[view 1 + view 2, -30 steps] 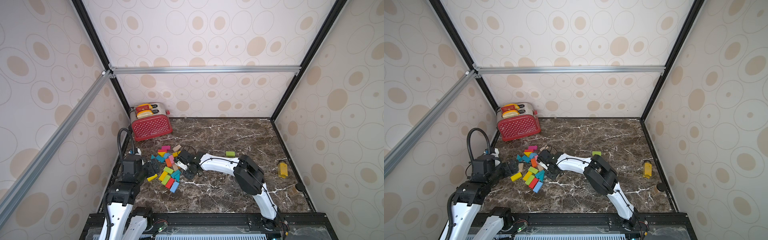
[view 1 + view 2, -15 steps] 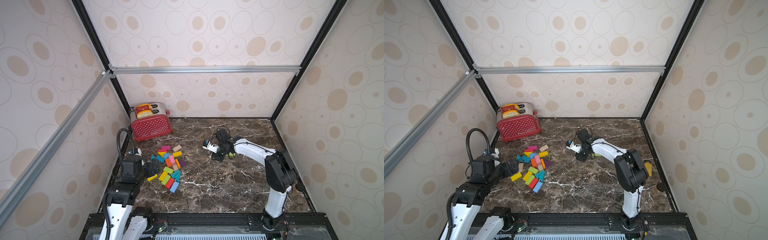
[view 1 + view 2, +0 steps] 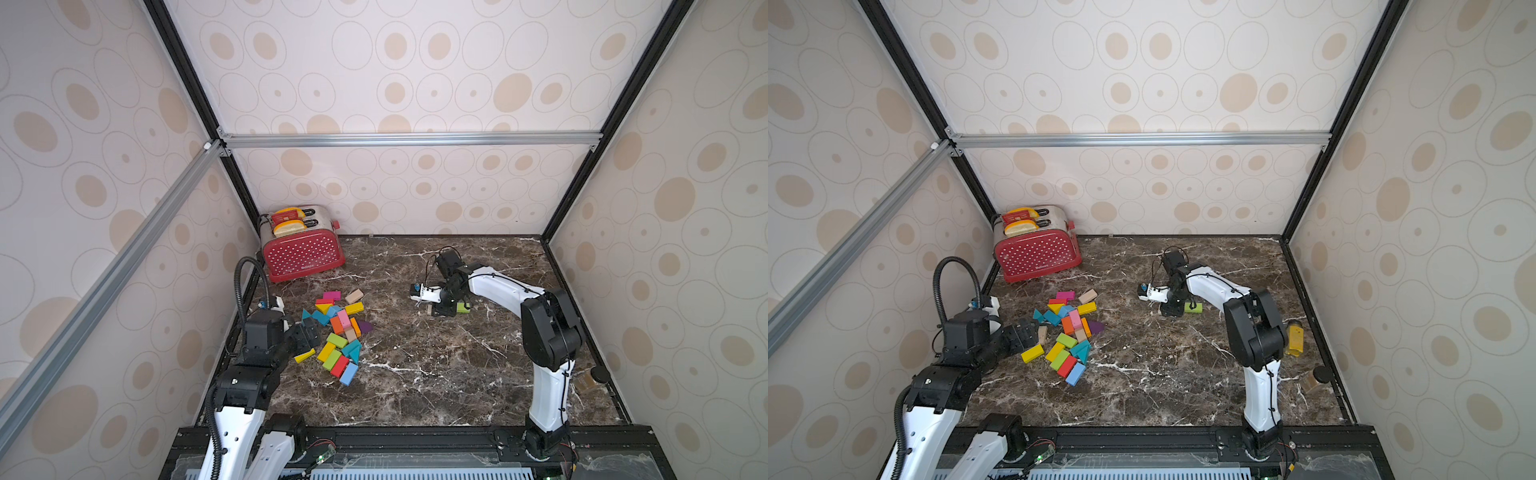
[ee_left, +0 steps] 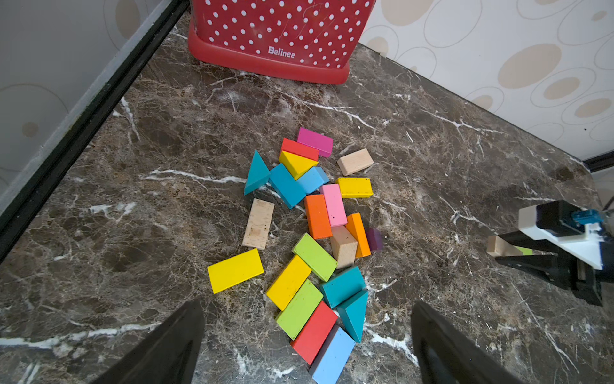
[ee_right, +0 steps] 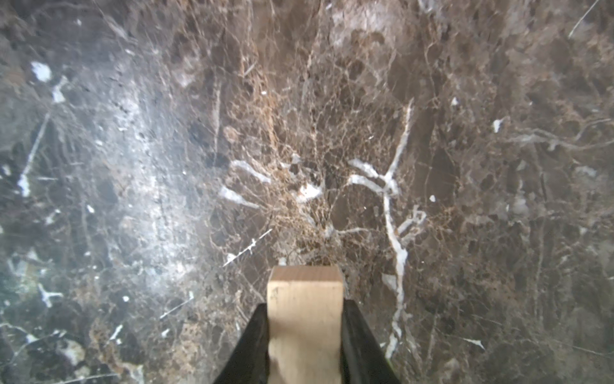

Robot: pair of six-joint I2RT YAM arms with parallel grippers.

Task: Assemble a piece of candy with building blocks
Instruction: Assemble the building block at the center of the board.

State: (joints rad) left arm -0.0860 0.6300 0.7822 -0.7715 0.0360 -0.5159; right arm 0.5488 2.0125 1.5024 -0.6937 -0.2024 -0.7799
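Pale wooden block (image 5: 305, 289) pinched in down-pointing right claw (image 5: 305, 319); left claw (image 4: 307, 304) spread wide.

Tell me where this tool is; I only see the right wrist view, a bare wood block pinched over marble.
Observer: The right tool, with its wood block, sits well apart from the block pile, toward the middle of the table.
Operator: Anything beside it?
Observer: A green block lies on the table right beside it.
Operator: And the left tool?
Observer: The left tool is open and empty, just short of the pile.
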